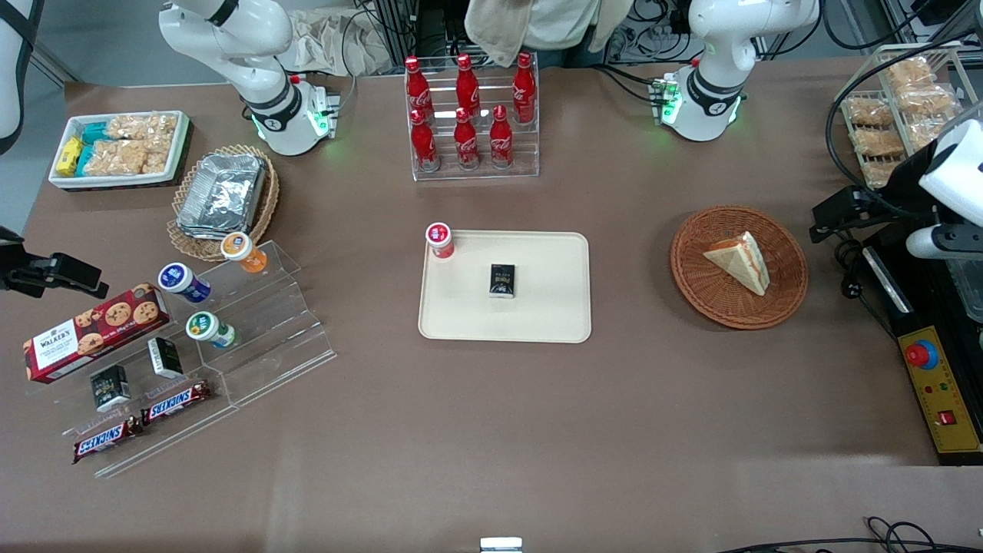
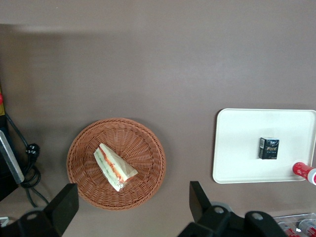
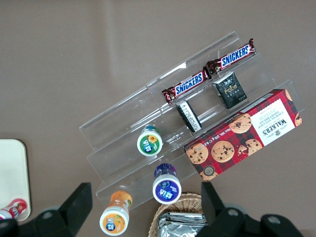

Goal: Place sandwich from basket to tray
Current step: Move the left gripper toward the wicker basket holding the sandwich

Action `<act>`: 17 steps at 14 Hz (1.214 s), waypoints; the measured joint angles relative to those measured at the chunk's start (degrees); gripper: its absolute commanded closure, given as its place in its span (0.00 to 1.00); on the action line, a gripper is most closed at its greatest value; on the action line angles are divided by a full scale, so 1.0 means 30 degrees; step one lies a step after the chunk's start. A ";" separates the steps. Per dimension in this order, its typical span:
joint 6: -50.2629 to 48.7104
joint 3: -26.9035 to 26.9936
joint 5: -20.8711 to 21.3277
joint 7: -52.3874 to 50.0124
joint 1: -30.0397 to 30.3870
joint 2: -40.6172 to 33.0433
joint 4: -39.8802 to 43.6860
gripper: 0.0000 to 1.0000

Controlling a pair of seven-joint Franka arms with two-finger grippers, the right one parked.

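High up, the gripper [image 2: 131, 207] hangs with fingers spread wide above the basket [image 2: 148, 148] holding the sandwich [image 2: 114, 167].

Even overhead light, soft shadows (glare on the foil trays [image 1: 223, 192]), all views sharp.

The table [image 1: 491, 430] has a plain brown matte top. In its middle lies the flat cream-beige plastic tray [image 1: 553, 307]. Toward the working arm's end sits the round reddish-brown wicker basket [image 1: 710, 296]. The clear acrylic rack of red cola bottles [image 1: 472, 115] stands farther from the front camera than the tray. Toward the parked arm's end are a clear stepped acrylic stand [image 1: 269, 338], a tan wicker basket with foil trays [image 1: 223, 200] and a white box of snack packets [image 1: 119, 147]. The left arm's hand [image 2: 133, 207] hovers above the table, fingers apart.
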 measured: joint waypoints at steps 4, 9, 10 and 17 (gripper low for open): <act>-0.0772 -0.0013 0.0531 -0.0025 -0.0077 -0.0056 0.0131 0.00; -0.2842 -0.0080 0.0958 -0.4607 -0.0196 -0.0144 0.0110 0.00; -0.3023 -0.0083 0.0966 -0.5411 -0.0196 -0.0296 -0.0152 0.00; 0.0725 0.0067 0.0965 -1.1422 -0.0144 -0.5272 -0.8272 0.00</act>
